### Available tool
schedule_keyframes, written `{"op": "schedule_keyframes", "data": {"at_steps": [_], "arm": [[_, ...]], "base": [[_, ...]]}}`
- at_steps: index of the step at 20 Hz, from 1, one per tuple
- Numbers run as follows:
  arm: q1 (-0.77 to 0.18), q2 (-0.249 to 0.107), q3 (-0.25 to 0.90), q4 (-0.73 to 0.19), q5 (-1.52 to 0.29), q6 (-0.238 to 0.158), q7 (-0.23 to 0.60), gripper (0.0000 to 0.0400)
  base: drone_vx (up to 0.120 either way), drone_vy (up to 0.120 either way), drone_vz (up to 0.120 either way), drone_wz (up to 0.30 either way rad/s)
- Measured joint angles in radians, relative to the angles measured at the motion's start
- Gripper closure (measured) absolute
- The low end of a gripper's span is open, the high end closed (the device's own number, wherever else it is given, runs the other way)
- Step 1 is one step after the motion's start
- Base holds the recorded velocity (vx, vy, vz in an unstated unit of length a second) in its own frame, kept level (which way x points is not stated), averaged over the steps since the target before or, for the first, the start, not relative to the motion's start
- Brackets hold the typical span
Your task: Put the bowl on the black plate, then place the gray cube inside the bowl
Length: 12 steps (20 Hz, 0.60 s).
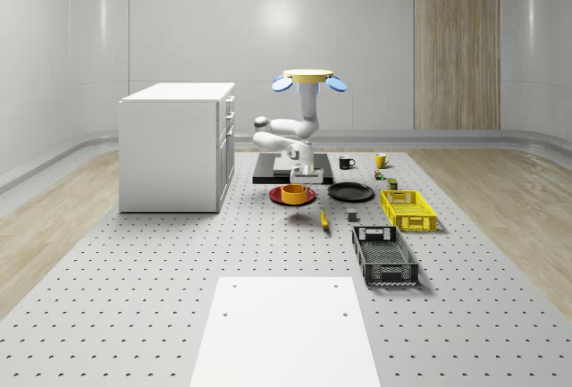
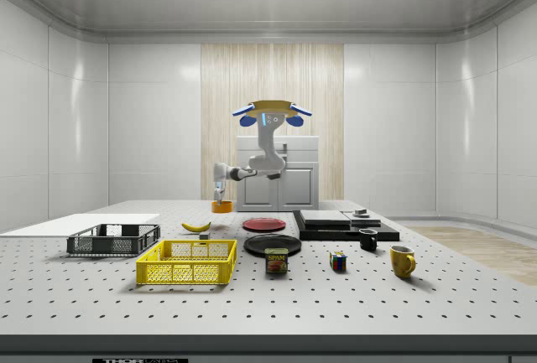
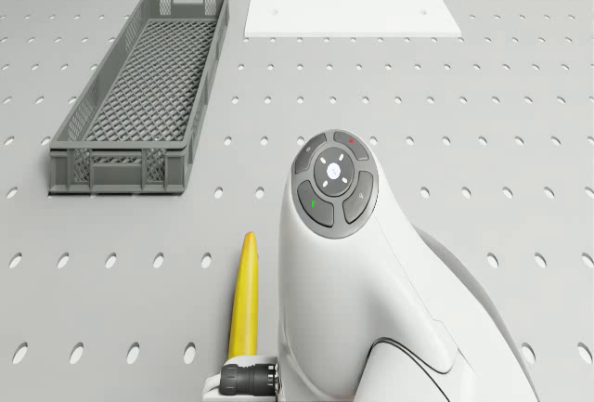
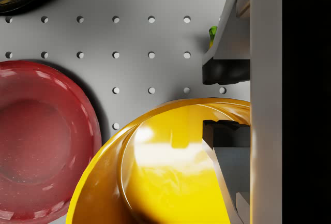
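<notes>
The drone (image 1: 307,79) hovers over the black platform behind the plates, with its arm bent downward. My gripper (image 4: 225,102) is shut on the rim of the yellow bowl (image 4: 170,172), one finger (image 4: 225,136) inside and one outside. In the side view the bowl (image 2: 221,206) hangs a little above the table. It is beside and partly over the red plate (image 4: 41,141). The black plate (image 1: 350,192) lies bare to the right of the red plate (image 1: 292,197) in the whole-scene view. The gray cube (image 1: 352,216) sits on the table in front of the black plate.
A banana (image 1: 323,219) lies beside the cube. A yellow basket (image 1: 408,209) and a gray basket (image 1: 384,256) stand to the whole-scene view's right. A white cabinet (image 1: 179,146) is at the left. Two mugs (image 1: 347,163) and small items sit behind the black plate.
</notes>
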Motion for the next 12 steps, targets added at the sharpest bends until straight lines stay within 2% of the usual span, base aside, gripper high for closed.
{"op": "schedule_keyframes", "data": {"at_steps": [12], "arm": [[-0.003,-0.009,0.003,0.000,0.006,0.008,0.002,0.0300]], "base": [[-0.120,0.120,0.000,0.000]]}}
